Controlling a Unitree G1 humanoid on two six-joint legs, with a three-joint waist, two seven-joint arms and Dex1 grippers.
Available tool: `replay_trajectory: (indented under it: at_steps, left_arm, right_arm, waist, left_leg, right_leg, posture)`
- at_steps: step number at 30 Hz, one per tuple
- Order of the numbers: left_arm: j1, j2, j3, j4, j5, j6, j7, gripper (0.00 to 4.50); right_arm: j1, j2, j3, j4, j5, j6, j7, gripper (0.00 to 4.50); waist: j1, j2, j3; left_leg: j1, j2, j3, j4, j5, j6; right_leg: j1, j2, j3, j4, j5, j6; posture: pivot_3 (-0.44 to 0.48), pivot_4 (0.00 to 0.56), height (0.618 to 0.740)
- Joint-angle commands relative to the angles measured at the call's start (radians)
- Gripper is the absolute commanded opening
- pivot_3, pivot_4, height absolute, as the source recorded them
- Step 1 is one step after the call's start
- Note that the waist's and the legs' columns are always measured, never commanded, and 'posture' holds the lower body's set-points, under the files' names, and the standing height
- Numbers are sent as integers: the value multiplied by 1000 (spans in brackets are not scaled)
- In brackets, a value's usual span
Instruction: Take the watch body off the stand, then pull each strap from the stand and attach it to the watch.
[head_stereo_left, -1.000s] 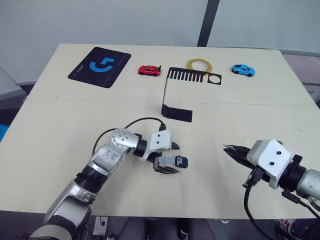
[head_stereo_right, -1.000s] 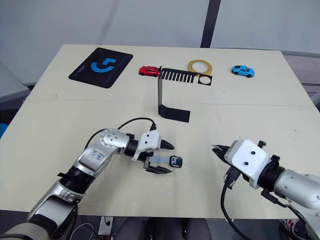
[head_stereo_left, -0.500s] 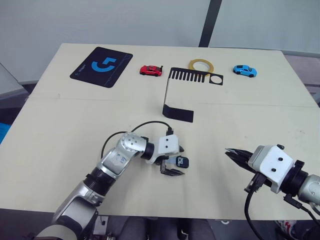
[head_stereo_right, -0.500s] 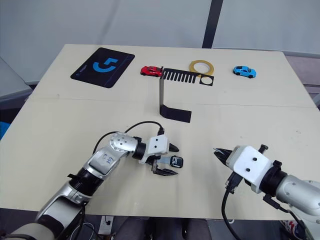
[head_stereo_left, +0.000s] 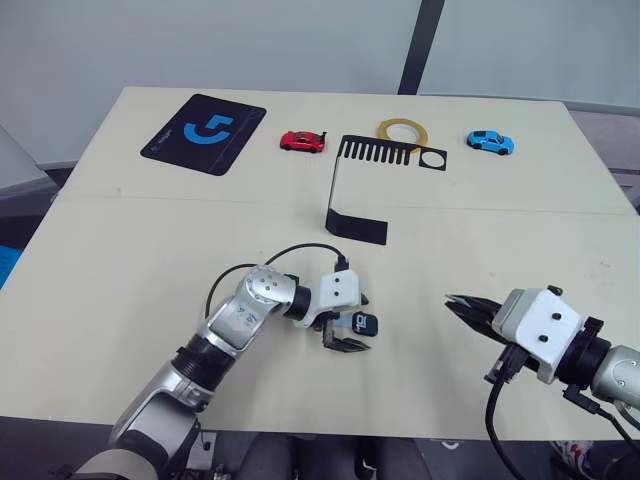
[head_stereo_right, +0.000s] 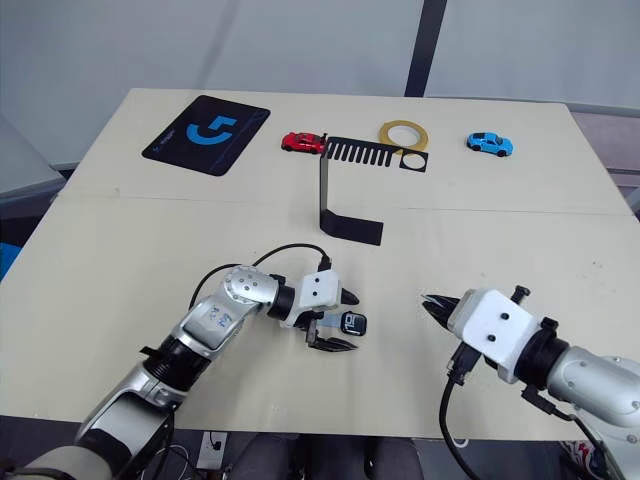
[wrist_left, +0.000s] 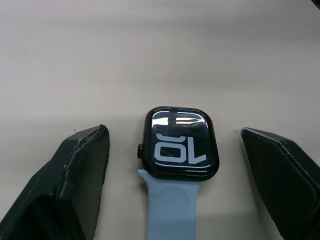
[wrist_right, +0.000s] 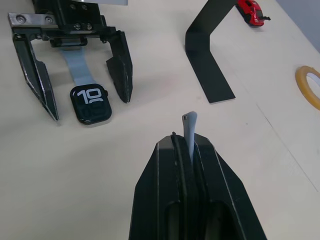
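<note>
Left claw (wrist_left: 175, 150), fingers apart, straddles the watch (wrist_left: 181, 142) lying flat on the tabletop (wrist_left: 150, 50), one soft strap (wrist_left: 172, 205) attached. Right claw (wrist_right: 184, 142) pinches the second strap (wrist_right: 190, 131); likely light and floppy, best gripped near its end.

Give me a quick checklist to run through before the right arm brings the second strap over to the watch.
1. Watch body off the stand and flat on the table: ok.
2. First strap joined to the watch body: ok, it runs from one edge.
3. Second strap pinched in the right gripper, tip sticking out: ok.
4. Left gripper clamping the watch: not ok, fingers apart on both sides.
5. Open table between right gripper and watch: ok.
6. Free slot on the watch facing the right gripper: cannot tell.
</note>
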Motion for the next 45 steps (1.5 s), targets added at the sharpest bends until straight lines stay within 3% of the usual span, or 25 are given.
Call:
replay_trajectory:
  at_steps: [1, 12, 16, 29, 32, 35, 41, 45]
  left_arm:
    - [-11, -6, -6, -1, 13, -2, 5, 4465]
    - [-11, -10, -3, 6, 25, -11, 10, 4465]
    - [-10, -8, -7, 7, 31, -14, 9, 3489]
    - [-7, -10, -7, 11, 43, -27, 8, 3489]
    - [-7, -12, -6, 13, 40, -29, 4, 2735]
    - [-13, -10, -5, 19, 39, -28, -1, 1701]
    - [-63, 6, 23, 48, 12, -7, -48, 1700]
    - [-134, -19, 81, 89, -68, 136, -80, 1700]
  right_arm:
    - [10, 1, -1, -124, 22, -30, 22, 0]
    - [39, -4, -12, -124, 54, -48, 41, 0]
    - [42, -3, -19, -124, 61, -49, 41, 0]
    - [52, -4, -28, -124, 75, -54, 37, 0]
    - [54, -6, -30, -124, 75, -55, 37, 0]
    - [54, -7, -33, -124, 75, -55, 39, 0]
    - [32, -9, -40, -124, 72, -40, 52, 0]
    - [-23, -27, -9, -110, 65, -33, 56, 0]
  waist:
    - [0, 0, 0]
    - [0, 0, 0]
    - [0, 0, 0]
    - [0, 0, 0]
    - [0, 0, 0]
    - [0, 0, 0]
    - [-1, 0, 0]
    - [-1, 0, 0]
  left_leg:
    - [0, 0, 0, 0, 0, 0]
    - [1, 0, -1, 1, 0, 0]
    - [1, 0, -1, 1, 0, 0]
    - [1, 0, -1, 1, 0, 0]
    - [1, 0, -1, 1, 0, 0]
    - [1, 0, -1, 1, 0, 0]
    - [1, 0, -1, 2, 0, 0]
    - [1, 0, -1, 2, 0, 0]
  right_leg:
    - [1, 0, 0, 0, 0, 0]
    - [2, 0, 0, 0, 0, 0]
    - [2, 0, 0, 0, 0, 0]
    - [2, 0, 0, 1, 0, 0]
    - [2, 0, 0, 1, 0, 0]
    - [2, 0, 0, 1, 0, 0]
    - [2, 0, 0, 1, 0, 0]
    - [2, 0, 0, 1, 0, 0]
  posture:
    - [0, 150, 732]
    - [0, 150, 732]
    - [0, 150, 732]
    - [0, 150, 732]
    - [0, 150, 732]
    - [0, 150, 732]
    - [0, 150, 732]
    - [0, 150, 732]
